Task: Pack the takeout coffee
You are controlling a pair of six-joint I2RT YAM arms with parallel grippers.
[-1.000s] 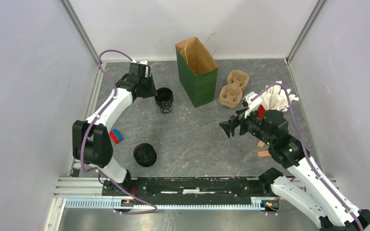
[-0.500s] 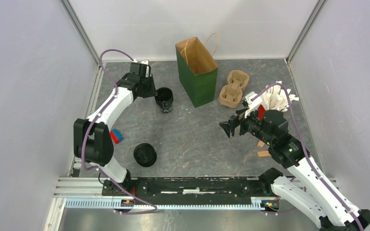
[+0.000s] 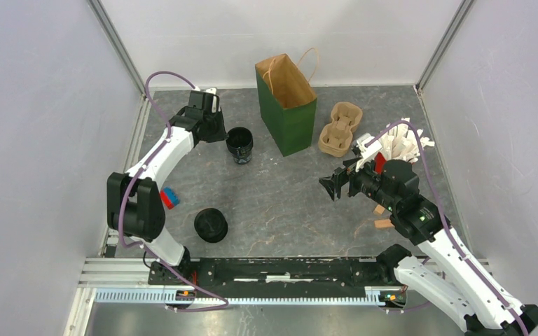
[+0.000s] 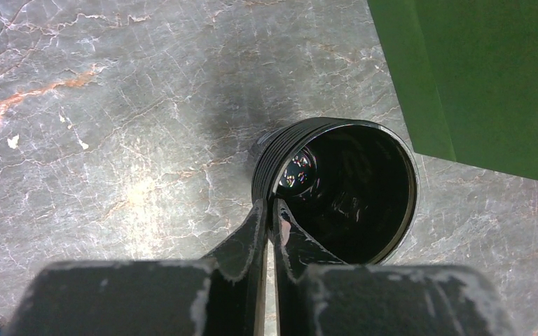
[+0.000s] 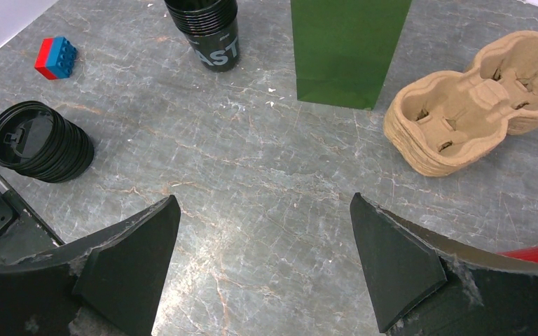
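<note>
Black takeout cups (image 3: 239,145), nested in one lidless stack, stand upright at the upper left of centre in the overhead view, just left of the green paper bag (image 3: 287,115). The worktop (image 3: 287,203) is grey stone-patterned sheet, closed in by plain pale walls (image 3: 35,140) with metal corner posts. Also on it are a tan moulded-pulp cup carrier (image 3: 340,129) right of the bag, a red cup of white packets (image 3: 401,143) at right, a stack of black lids (image 3: 211,225) at lower left, and a red-and-blue toy block (image 3: 169,198). Compared with one second earlier, every object keeps its place and both arms hold nearly the same pose. The cups are glossy inside, with ribbed rims and white lettering on the side. The left fingers (image 4: 252,239) are pressed almost together, pinching the near rim of the top cup, one outside and one inside. The right fingers (image 5: 136,245) are spread wide above bare worktop, holding nothing.
</note>
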